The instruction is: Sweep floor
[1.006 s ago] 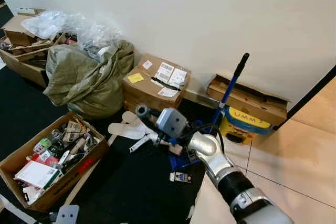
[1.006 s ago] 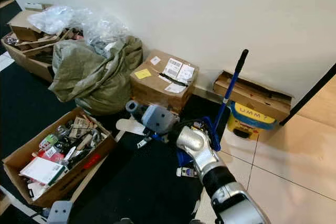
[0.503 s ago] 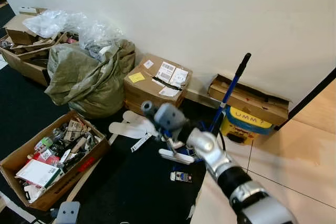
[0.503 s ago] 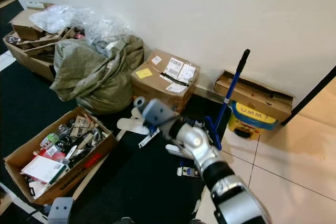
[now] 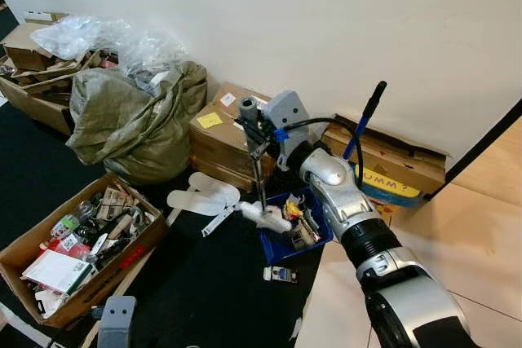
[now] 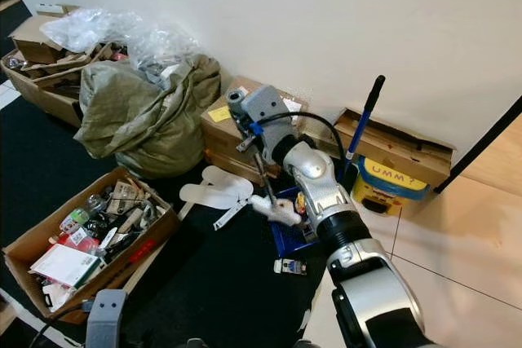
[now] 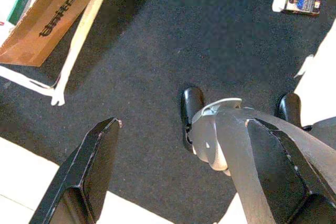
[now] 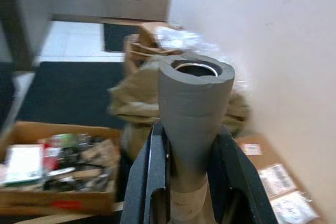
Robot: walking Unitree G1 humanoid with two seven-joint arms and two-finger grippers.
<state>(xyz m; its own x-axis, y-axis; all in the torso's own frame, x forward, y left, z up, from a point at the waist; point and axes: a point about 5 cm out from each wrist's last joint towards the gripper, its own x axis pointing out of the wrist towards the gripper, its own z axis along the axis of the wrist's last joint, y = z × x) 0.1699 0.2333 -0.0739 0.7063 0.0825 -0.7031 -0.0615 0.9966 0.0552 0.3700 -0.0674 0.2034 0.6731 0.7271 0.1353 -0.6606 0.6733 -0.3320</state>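
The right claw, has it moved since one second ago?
Yes. The right claw, shut on the grey handle, rose from the black carpet up to the labelled cardboard box.

Matt grey foam wraps the handle (image 8: 195, 114), and the boxes (image 5: 236, 132) are plain brown cardboard with paper labels. The dark carpet (image 7: 157, 40) looks rough beside glossy tiles (image 5: 457, 258).
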